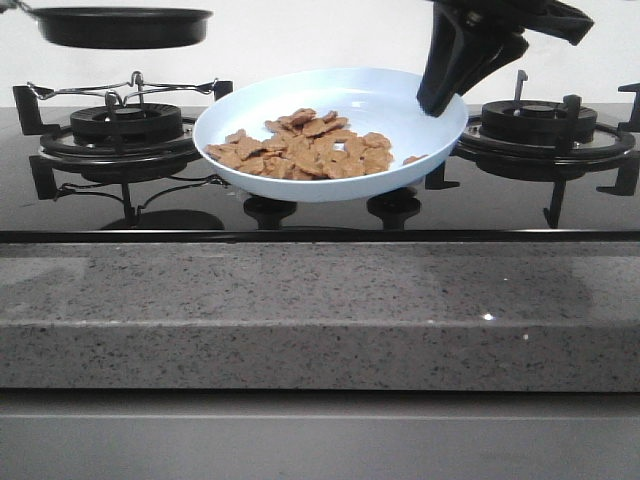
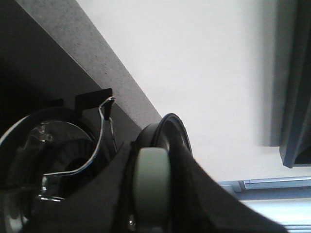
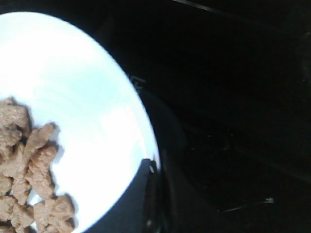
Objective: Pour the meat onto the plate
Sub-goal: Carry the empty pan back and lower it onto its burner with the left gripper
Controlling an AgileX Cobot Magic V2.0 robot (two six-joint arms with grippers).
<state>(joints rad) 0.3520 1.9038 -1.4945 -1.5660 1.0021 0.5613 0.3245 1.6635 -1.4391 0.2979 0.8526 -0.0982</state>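
Observation:
The pale blue-white plate (image 1: 380,105) hangs tilted above the middle of the black stove, its left side lower. The meat (image 1: 310,148), a heap of orange-brown pieces, lies on its lower left part. My right gripper (image 1: 442,100) is shut on the plate's right rim. In the right wrist view the plate (image 3: 82,97) and meat (image 3: 34,165) show, with my right gripper (image 3: 150,170) clamped on the rim. The black frying pan (image 1: 122,26) is held level, high at the top left. In the left wrist view my left gripper (image 2: 151,194) is shut on the pan's pale handle (image 2: 151,179).
A left burner with a metal grate (image 1: 115,125) and a right burner (image 1: 540,125) flank the plate. Two black knobs (image 1: 270,208) sit at the stove's front. A grey speckled counter edge (image 1: 320,310) runs along the front. A white wall is behind.

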